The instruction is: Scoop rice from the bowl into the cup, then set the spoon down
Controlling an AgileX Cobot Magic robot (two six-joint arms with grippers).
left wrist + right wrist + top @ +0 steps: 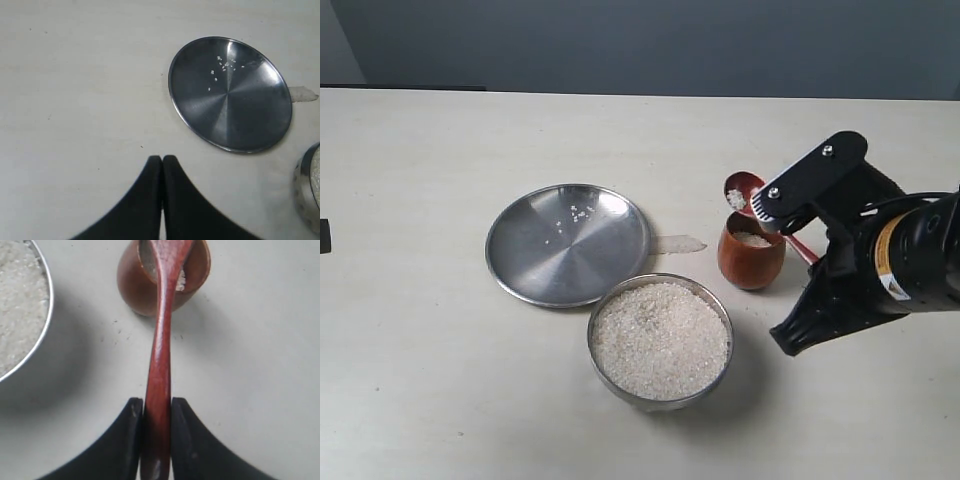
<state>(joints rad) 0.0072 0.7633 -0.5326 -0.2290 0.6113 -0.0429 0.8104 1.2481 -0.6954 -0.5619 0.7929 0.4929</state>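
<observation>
The steel bowl (660,340) stands near the front, heaped with white rice (661,342); its rim shows in the right wrist view (44,335). Behind and to its right stands the reddish-brown wooden cup (751,254), (131,284), with some rice inside. My right gripper (157,405) is shut on the handle of the wooden spoon (160,355). The spoon head (741,192) is tilted over the cup's far rim with a few grains on it. In the exterior view the black wrist hides the gripper's fingers. My left gripper (162,159) is shut on nothing, hovering over bare table.
A flat steel plate (568,242), (230,95) with a few stray grains lies left of the cup, behind the bowl. A small pale patch (678,243) marks the table beside the plate. The right arm (880,265) looms to the right of the cup.
</observation>
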